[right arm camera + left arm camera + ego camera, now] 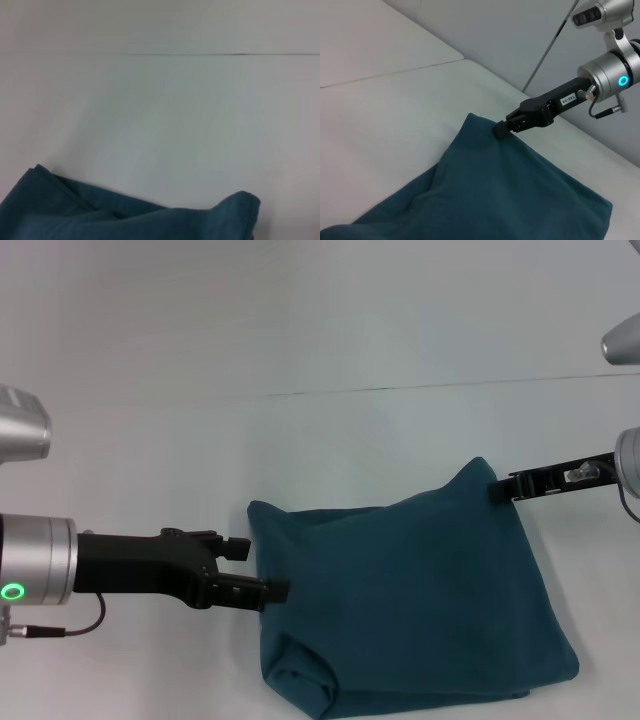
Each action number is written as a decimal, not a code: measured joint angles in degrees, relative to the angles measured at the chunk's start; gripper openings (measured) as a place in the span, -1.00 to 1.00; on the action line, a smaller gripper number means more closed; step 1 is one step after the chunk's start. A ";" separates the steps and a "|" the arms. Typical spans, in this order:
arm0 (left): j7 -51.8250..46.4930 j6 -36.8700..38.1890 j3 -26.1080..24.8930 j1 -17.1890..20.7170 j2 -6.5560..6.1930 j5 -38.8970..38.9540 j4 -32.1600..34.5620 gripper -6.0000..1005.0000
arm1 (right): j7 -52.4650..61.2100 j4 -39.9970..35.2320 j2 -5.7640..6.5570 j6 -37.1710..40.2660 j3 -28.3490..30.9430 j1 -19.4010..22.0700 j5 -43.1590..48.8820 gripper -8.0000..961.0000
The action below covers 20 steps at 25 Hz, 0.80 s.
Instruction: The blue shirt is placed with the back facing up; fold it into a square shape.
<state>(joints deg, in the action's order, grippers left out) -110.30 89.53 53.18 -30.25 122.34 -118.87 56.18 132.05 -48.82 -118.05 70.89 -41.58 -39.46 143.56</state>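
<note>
1. The blue shirt (pixel 410 590) lies on the white counter (pixel 300 440), already folded down to a rough block; its near edge is rumpled and rolled at the near-left corner, and no lettering shows.
2. Left hand (pixel 270 590) sits at the shirt's left edge, about midway along it, tips held above the cloth. It's open, not closed on that edge; the tips are in plain view.
3. Right hand (pixel 497 488) is at the far-right corner, clamped shut on the shirt; the cloth peaks upward into a point there. The left wrist view confirms it: right hand (pixel 501 131) pinching the raised corner.
4. Key relation: the shirt's bulk lies between the two hands, right of the left hand, and near and left of the right hand. Its long axis runs roughly left to right. Each hand is already at its own edge, neither nearer.
5. Judgement: the far-right corner needs laying flat and the near roll squaring.
6. Surface: plain, matte white, one thin seam line (pixel 450 383) across it beyond the shirt. Nothing else visible nearby.
</note>
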 joint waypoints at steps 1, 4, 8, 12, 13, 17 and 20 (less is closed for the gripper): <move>0.01 -0.03 0.00 -0.01 0.00 -0.14 -0.02 0.91 | 0.23 0.19 0.04 -0.11 -0.27 -0.06 0.02 -0.80; 0.06 -0.08 0.00 -0.09 0.00 -1.14 -0.04 0.91 | 1.82 0.34 0.55 -0.11 -0.55 -0.04 0.12 -0.76; 0.09 -0.09 0.00 -0.02 0.00 -2.64 0.22 0.91 | 5.24 -0.68 1.97 1.07 -0.31 0.90 0.24 -0.70; -0.09 1.17 -0.27 0.65 -0.14 -3.02 1.80 0.91 | 7.07 -4.71 2.97 6.64 0.79 2.24 -0.18 -0.64; -0.30 1.93 -0.36 0.88 -0.20 -3.20 2.40 0.91 | 7.26 -6.20 2.93 8.11 1.17 2.64 -0.25 -0.63; -0.39 6.45 0.23 3.75 0.96 -5.38 8.07 0.91 | 7.55 -11.99 2.45 12.35 2.95 3.79 -0.36 -0.35; 1.73 6.00 4.29 7.87 2.19 -6.38 12.51 0.91 | 7.57 -13.54 2.45 14.08 4.57 3.90 -0.44 -0.09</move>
<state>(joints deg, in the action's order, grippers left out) -108.57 95.54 57.47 -22.38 124.53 -125.25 68.68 139.62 -62.37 -115.61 84.97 -37.01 -35.56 143.11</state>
